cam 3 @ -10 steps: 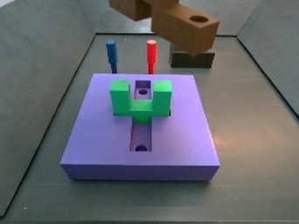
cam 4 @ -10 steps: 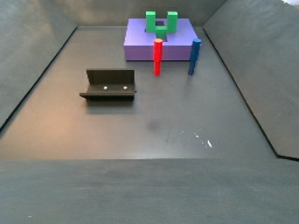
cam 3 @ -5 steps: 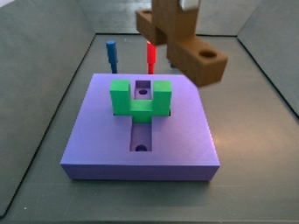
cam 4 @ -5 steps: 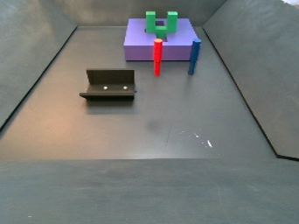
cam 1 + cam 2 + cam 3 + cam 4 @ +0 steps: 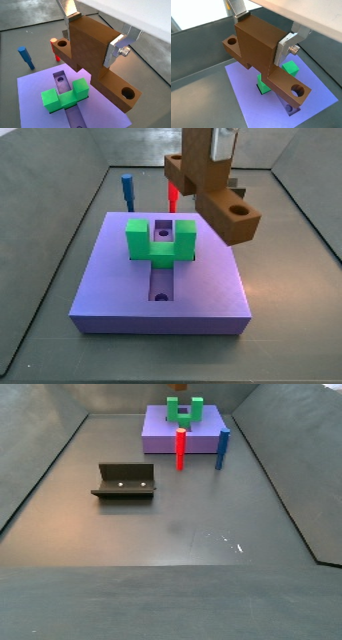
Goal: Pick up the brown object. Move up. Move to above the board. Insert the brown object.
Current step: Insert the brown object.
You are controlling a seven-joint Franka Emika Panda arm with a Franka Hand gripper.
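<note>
Between the silver fingers in a wrist view, the gripper (image 5: 93, 36) clamps the brown object (image 5: 100, 62) across its upright stem, jaws closed on it, with the holed bar running crosswise below. Beneath lies the board (image 5: 33, 92), its green U-shaped block (image 5: 65, 95) and groove off to one side of the bar, so the piece seems to need shifting sideways before descent. A blue peg (image 5: 26, 57) and a red peg (image 5: 53, 48) stand beyond the slab.

Seen from the second wrist camera, the gripper (image 5: 261, 27) holds the brown object (image 5: 264, 55) above the board (image 5: 251, 100), the bar partly hiding the green U-shaped block (image 5: 291, 69).

Over the board's (image 5: 107, 293) far right part in a side view, the brown object (image 5: 214, 200) hangs tilted, to the right of the green U-shaped block (image 5: 158, 240).

At the far end in a side view sits the board (image 5: 160, 429); the fixture (image 5: 124, 481) stands well apart.
</note>
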